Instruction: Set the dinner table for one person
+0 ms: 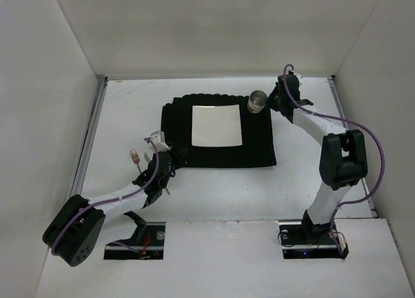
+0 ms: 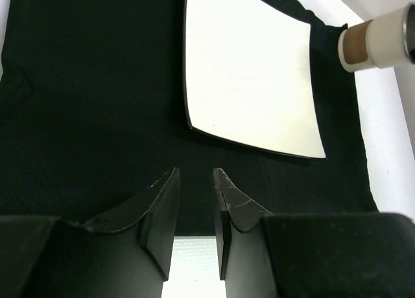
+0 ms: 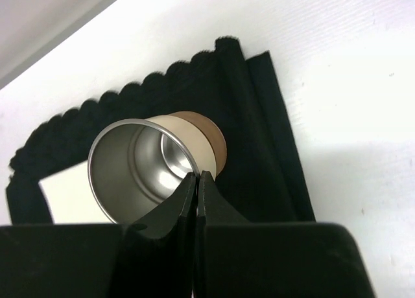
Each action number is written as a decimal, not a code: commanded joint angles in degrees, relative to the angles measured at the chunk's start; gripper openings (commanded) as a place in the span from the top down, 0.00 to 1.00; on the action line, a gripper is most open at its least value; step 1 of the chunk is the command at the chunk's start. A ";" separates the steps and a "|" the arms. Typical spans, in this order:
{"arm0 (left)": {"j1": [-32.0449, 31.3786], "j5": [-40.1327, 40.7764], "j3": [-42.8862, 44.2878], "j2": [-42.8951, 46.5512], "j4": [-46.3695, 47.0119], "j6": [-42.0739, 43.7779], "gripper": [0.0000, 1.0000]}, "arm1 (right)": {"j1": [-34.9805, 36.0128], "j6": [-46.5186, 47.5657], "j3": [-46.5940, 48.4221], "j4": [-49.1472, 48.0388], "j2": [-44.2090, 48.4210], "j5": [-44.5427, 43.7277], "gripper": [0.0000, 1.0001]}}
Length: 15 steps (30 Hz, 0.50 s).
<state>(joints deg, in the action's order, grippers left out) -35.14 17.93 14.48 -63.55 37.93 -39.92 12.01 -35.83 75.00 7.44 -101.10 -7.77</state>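
I hold the cup [image 1: 257,102] at the mat's [image 1: 259,149] far-right corner.
Right gripper [image 3: 196,176] clamps its rim: light, slick steel. Left gripper [image 2: 194,171] apart, empty, near-left corner. Surface [image 1: 227,188] underneath everything: rigid, fixed, nothing to grasp.

The left arm [image 1: 110,199] lies low, its elbow swung out to the left and its forearm angled forward. The left gripper [image 2: 194,178] stands narrowly parted, with nothing between its fingers. The right arm [image 1: 318,126] rises upright, then stretches far forward. The right gripper [image 3: 196,180] is pressed closed, apparently pinching the rim of the metal cup [image 3: 139,165].
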 commanded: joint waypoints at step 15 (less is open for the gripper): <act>1.25 -1.06 1.34 -2.37 2.85 -0.42 0.75 | -0.72 -0.46 12.71 2.22 -10.61 -1.20 0.94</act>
<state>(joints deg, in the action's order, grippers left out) -34.41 17.06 14.48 -65.49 37.98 -39.97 11.29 -35.88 84.62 9.19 -111.13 -8.34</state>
